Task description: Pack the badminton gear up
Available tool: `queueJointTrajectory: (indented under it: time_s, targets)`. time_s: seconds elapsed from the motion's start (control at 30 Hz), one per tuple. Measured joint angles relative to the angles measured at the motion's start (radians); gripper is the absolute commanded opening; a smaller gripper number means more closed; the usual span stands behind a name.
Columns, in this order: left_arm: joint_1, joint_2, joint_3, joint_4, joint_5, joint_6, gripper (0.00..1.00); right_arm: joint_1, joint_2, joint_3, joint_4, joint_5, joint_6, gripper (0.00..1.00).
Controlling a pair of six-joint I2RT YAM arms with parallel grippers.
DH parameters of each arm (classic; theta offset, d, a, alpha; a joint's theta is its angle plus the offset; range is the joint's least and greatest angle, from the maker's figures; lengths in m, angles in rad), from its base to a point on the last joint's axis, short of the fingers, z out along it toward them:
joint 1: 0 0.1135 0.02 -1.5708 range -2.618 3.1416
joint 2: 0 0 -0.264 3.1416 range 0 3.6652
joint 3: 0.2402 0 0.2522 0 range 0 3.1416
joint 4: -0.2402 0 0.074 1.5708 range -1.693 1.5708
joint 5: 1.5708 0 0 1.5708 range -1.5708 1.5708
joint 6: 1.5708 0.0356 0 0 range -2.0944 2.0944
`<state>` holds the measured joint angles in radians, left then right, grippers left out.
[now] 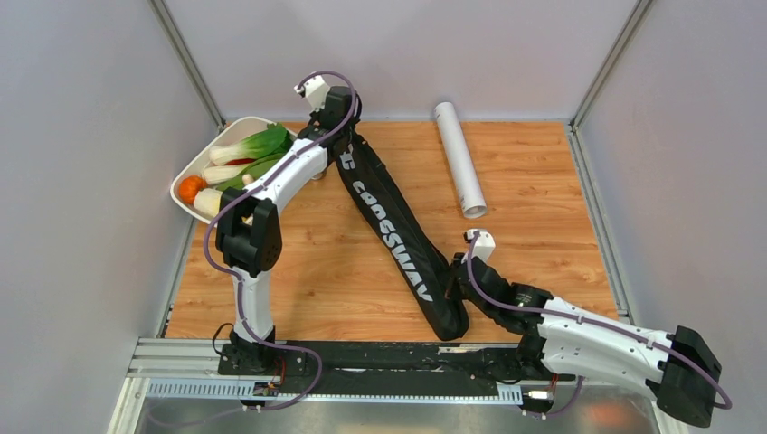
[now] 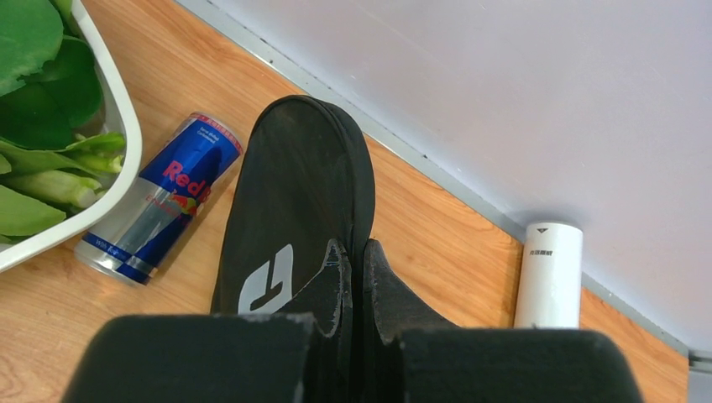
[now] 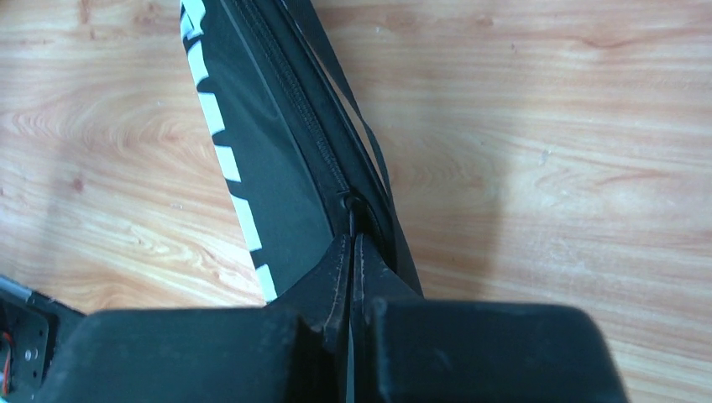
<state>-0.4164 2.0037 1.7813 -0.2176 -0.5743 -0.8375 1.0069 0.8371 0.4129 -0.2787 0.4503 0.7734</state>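
The black CROSSWAY racket bag (image 1: 389, 226) lies slantwise on the wooden table, from the far left down to the near middle. My left gripper (image 1: 336, 137) is at the bag's far rounded end. In the left wrist view that gripper (image 2: 357, 252) is shut on the edge of the bag (image 2: 294, 185). My right gripper (image 1: 459, 271) is at the bag's near end. In the right wrist view it (image 3: 353, 242) is shut right at the zip slider (image 3: 353, 201) of the bag (image 3: 269, 151), the pull hidden between the fingertips. The white tube (image 1: 459, 158) lies apart at the far right.
A white tray (image 1: 185, 176) of vegetables sits at the far left corner. A blue-silver drink can (image 2: 159, 197) lies between the tray's rim (image 2: 117, 109) and the bag. The tube's end (image 2: 550, 273) is close to the back wall. Grey walls enclose the table.
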Motion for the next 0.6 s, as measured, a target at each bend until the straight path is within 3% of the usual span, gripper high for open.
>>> queueJointTrajectory:
  time_s: [0.37, 0.6]
  targets:
    - [0.014, 0.042, 0.079, -0.018, -0.023, -0.012, 0.0, 0.006, -0.235, -0.074, -0.179, -0.164, 0.125, 0.0]
    - [0.026, 0.068, 0.113, -0.016, -0.048, -0.028, 0.0, 0.009, -0.364, -0.098, -0.277, -0.189, 0.208, 0.0]
